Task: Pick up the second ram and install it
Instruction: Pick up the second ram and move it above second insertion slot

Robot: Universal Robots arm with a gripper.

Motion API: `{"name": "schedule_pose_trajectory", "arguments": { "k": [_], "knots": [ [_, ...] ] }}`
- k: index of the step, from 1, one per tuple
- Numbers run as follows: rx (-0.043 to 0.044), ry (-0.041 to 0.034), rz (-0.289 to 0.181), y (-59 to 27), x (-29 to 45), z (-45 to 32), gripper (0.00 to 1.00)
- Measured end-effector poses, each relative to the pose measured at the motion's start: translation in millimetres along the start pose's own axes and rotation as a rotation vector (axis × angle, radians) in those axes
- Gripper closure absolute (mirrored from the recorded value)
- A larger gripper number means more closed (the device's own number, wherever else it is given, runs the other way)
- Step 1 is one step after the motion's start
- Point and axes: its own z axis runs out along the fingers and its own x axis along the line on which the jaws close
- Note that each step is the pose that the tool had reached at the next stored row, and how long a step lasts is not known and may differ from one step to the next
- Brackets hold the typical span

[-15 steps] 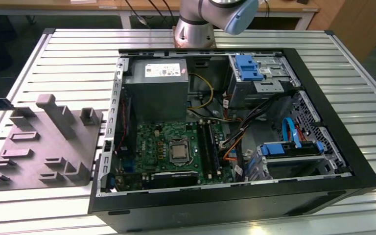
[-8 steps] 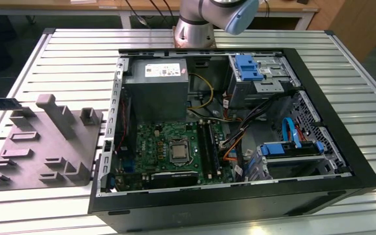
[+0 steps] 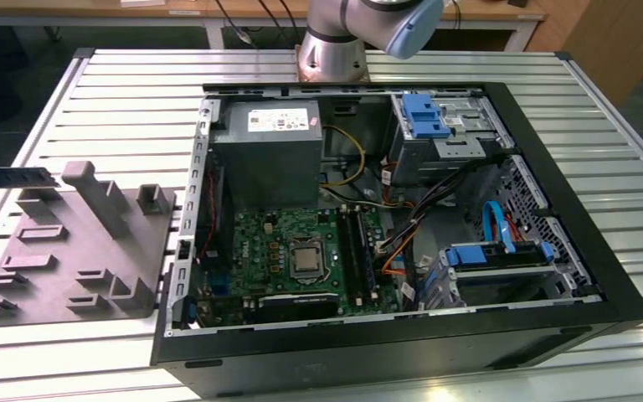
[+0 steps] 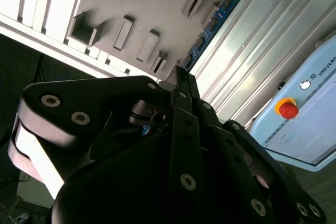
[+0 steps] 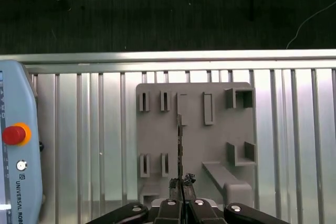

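The tool (image 5: 181, 187) seems clenched on the ram (image 5: 180, 140), edge-on over the grey tray (image 5: 157, 129). The power supply (image 3: 265, 167) bears a white label (image 3: 278, 122).

The second ram (image 4: 212, 22), a narrow blue circuit-board stick, sits edge-on, clamped in the gripper (image 5: 180, 183) above the grey fixture tray (image 5: 157, 140).

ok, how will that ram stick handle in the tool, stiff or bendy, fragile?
Probably stiff: the second ram runs straight out from the tool, no sag showing. Likely light, being a thin narrow board. Gripped at one end, it could pivot if bumped, and its exposed chips look fragile.
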Motion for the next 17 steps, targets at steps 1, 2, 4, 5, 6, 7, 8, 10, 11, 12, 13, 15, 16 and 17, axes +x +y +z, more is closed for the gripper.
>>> {"name": "schedule_pose_trajectory", "arguments": {
  "k": [1,2,4,5,6,7,8,10,11,12,13,15,16,17],
  "knots": [
    [0.0000,-0.0001,0.000,-1.9,-0.1,0.0,0.88],
    [0.0000,-0.0003,0.000,-3.7,-0.2,-0.1,0.88],
    [-0.0001,-0.0004,0.000,-7.5,-0.4,-0.3,0.88],
    [0.0000,-0.0005,0.000,-9.2,-0.6,-0.3,0.88],
    [0.0000,-0.0004,0.000,-10.8,-0.7,-0.4,0.88],
    [0.0000,-0.0005,0.000,-12.2,-0.8,-0.4,0.88],
    [0.0000,-0.0005,0.000,-13.3,-1.0,-0.4,0.88],
    [0.0000,-0.0005,0.000,-15.1,-1.4,-0.5,0.88],
    [0.0000,-0.0005,0.000,-16.0,-1.7,-0.5,0.88],
    [0.0000,-0.0005,0.000,-16.8,-1.9,-0.5,0.88],
    [-0.0001,-0.0004,0.000,-17.7,-2.2,-0.6,0.88],
    [0.0000,-0.0005,0.000,-19.6,-2.8,-0.7,0.88],
    [-0.0001,-0.0004,0.000,-20.7,-3.2,-0.7,0.88],
    [0.0000,-0.0005,0.000,-21.8,-3.5,-0.7,0.88]
  ]
}}
